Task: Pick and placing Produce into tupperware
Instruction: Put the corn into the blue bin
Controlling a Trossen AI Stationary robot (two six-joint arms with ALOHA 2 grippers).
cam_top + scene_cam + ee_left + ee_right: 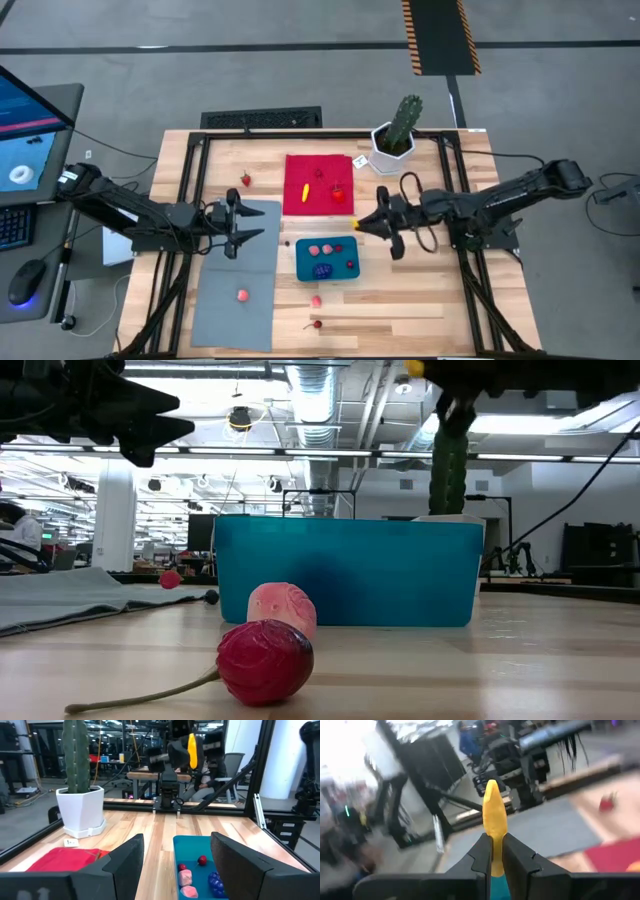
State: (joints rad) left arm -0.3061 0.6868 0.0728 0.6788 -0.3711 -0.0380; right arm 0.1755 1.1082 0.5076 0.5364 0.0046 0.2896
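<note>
Right gripper (492,851), centre frame: jaws clamped on the lower end of a yellow toy banana (494,820), likely light, stiff and smooth, so pinching mid-length seems safest. Left gripper (177,865) waits, jaws wide, left of the teal tupperware (303,268) at mid-surface.

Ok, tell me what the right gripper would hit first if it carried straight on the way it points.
Probably the left gripper. The right gripper, shut on a yellow banana piece, points across the table at it, passing above the tupperware's far edge. Nothing else shows in that line, though heights are unclear.
</note>
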